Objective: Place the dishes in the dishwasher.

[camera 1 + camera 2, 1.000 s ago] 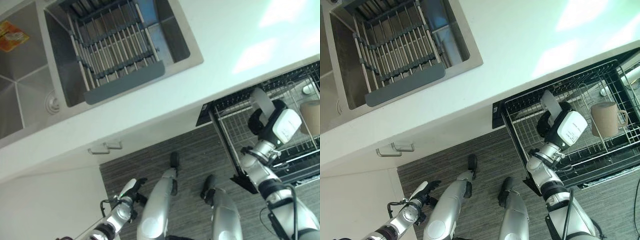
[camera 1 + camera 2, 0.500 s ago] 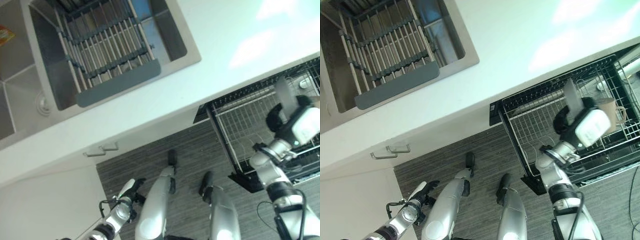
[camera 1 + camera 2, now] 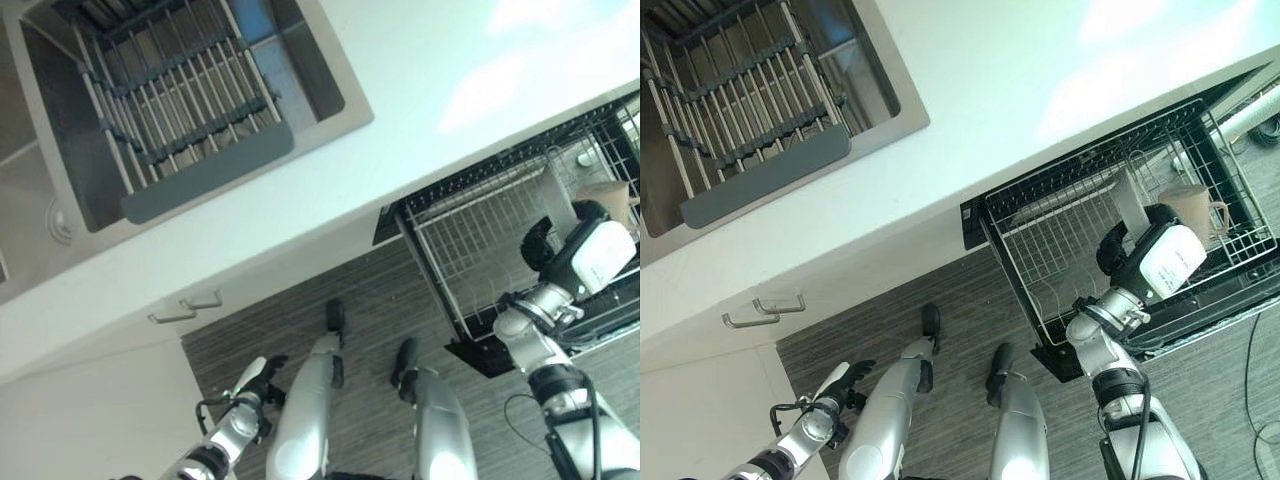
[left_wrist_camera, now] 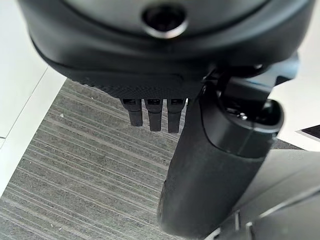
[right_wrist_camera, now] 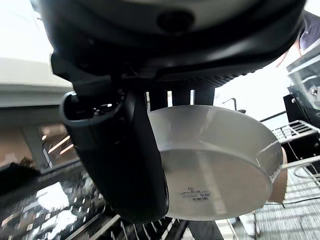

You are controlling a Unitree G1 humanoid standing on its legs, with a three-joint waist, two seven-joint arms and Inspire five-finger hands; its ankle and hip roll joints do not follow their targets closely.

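Note:
My right hand [image 3: 1114, 250] is shut on a white plate [image 3: 1128, 200], held on edge over the pulled-out wire dishwasher rack [image 3: 1040, 262]. In the right wrist view the thumb [image 5: 125, 160] presses the plate's [image 5: 220, 165] underside while the fingers curl behind its rim. A brown mug [image 3: 1188, 208] stands in the rack just beyond the plate. My left hand [image 3: 262, 375] hangs low over the floor beside the cabinets, and the left wrist view shows its fingers [image 4: 155, 112] straight and holding nothing.
A white countertop [image 3: 420, 90] runs above the rack. At the far left is a steel sink [image 3: 322, 75] with a grey roll-up drying rack [image 3: 180, 100] laid across it. Cabinet handles [image 3: 185, 305] stick out below the counter. Grey striped floor [image 3: 940, 290] lies in front.
The camera has shifted. My right hand has carried the plate further across the rack, closer to the mug. The left hand has stayed where it was.

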